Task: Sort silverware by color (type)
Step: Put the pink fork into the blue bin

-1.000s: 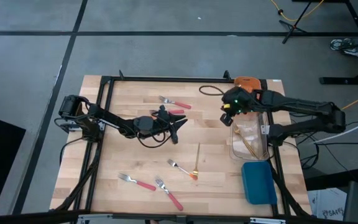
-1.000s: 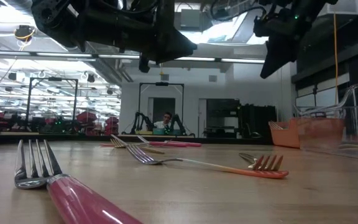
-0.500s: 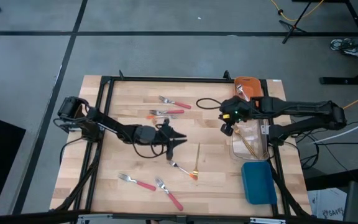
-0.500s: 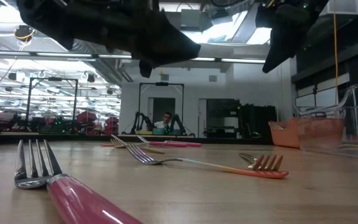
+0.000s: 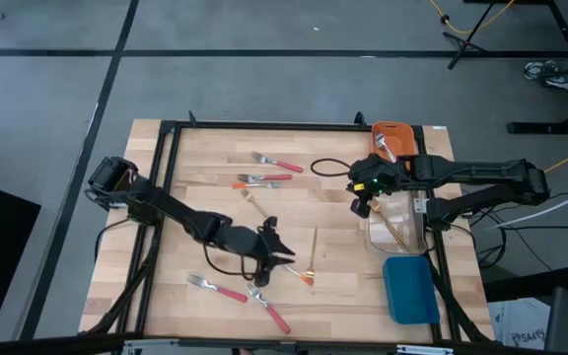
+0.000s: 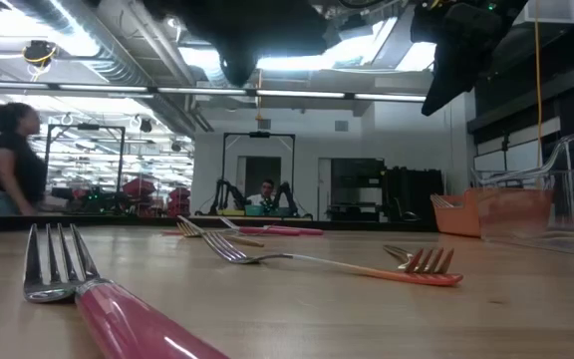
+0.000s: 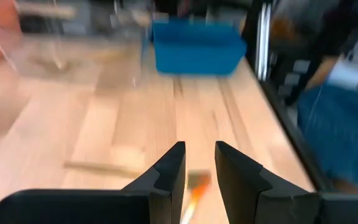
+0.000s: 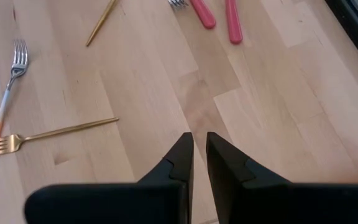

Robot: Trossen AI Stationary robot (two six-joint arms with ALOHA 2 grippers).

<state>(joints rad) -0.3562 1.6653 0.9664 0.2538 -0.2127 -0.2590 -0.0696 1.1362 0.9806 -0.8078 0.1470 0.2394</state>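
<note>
The left pincer (image 5: 276, 251), fingers slightly apart and empty, hovers over the silver fork with an orange handle (image 5: 291, 268) lying on the wooden desk (image 5: 205, 168) beside a gold fork (image 5: 314, 252). A careless descent could nudge both. The right pincer (image 5: 361, 205), nearly together, waits by the clear plastic bin (image 5: 399, 219).

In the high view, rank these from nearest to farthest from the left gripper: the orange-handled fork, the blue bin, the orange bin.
From the left gripper:
1. Orange-handled fork, right beside the gripper, near the table's middle.
2. Blue bin, at the right edge, front corner.
3. Orange bin, at the far right corner, behind the right arm.
</note>
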